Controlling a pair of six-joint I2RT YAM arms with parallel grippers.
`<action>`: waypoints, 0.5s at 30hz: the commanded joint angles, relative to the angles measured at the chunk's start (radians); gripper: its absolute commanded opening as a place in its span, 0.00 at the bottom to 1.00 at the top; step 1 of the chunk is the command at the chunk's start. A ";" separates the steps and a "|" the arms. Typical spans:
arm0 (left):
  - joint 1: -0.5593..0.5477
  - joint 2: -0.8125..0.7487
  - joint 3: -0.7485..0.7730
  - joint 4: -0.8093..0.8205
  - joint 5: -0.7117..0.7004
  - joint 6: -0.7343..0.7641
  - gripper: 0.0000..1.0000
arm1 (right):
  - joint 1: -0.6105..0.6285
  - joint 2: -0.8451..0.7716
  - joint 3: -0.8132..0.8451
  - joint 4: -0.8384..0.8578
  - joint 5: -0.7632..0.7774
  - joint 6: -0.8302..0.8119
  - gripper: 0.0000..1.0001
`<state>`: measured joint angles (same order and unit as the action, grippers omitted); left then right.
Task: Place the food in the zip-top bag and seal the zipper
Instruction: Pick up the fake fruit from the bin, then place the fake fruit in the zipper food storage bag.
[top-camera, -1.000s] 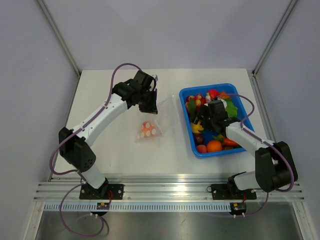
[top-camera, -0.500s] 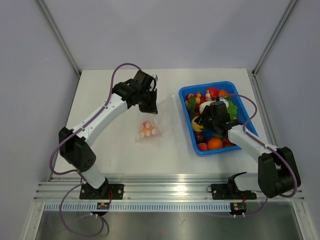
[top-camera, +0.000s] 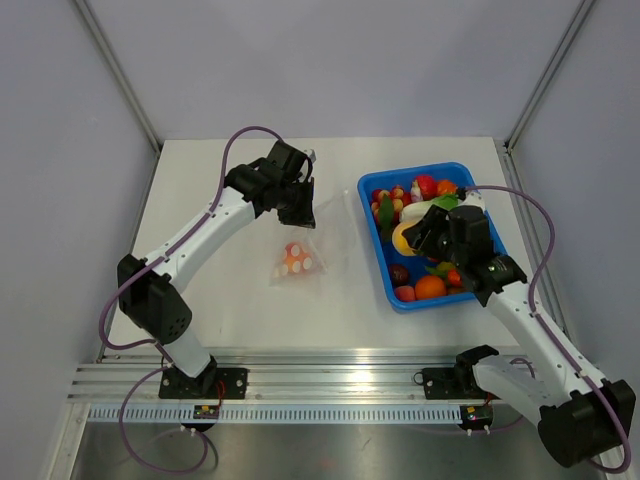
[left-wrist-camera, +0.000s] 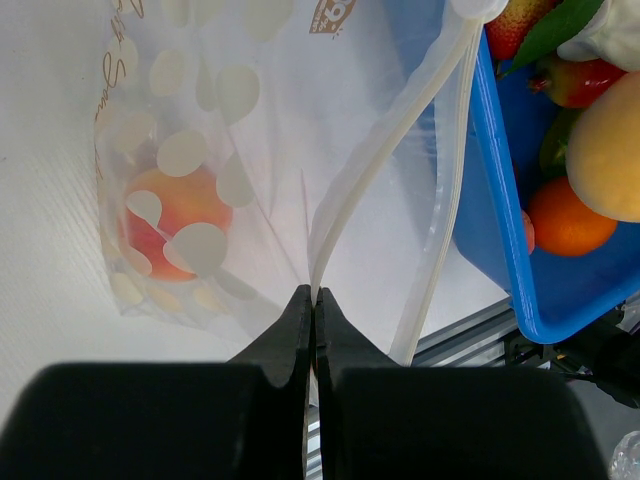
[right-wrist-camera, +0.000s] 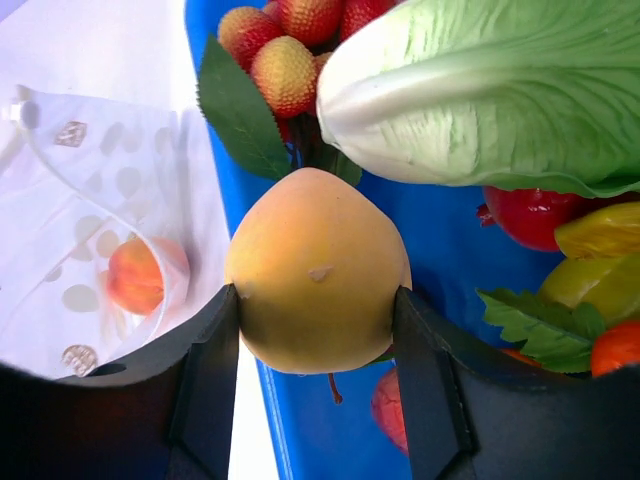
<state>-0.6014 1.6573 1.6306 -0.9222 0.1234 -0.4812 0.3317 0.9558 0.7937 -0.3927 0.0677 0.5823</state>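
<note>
Clear white-dotted bag (left-wrist-camera: 262, 130) gapes, a peach-red fruit (left-wrist-camera: 172, 208) inside.

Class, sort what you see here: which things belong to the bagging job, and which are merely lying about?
Belongs: zip-top bag, pinched by the left gripper; its zipper; orange fruit inside it; yellow fruit in the right gripper; lettuce, not yet bagged.
Lying about: blue tray; table; metal rail.
</note>
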 joint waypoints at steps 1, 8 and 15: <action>-0.003 -0.051 0.035 0.029 0.015 0.010 0.00 | -0.003 -0.052 0.093 -0.055 -0.012 -0.024 0.25; -0.005 -0.054 0.034 0.037 0.019 0.007 0.00 | 0.067 -0.031 0.208 -0.019 -0.095 0.013 0.25; -0.005 -0.051 0.038 0.033 0.024 0.007 0.00 | 0.331 0.171 0.311 0.113 -0.034 0.036 0.25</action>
<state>-0.6014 1.6558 1.6306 -0.9192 0.1238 -0.4816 0.6155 1.0584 1.0641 -0.3695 0.0223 0.5983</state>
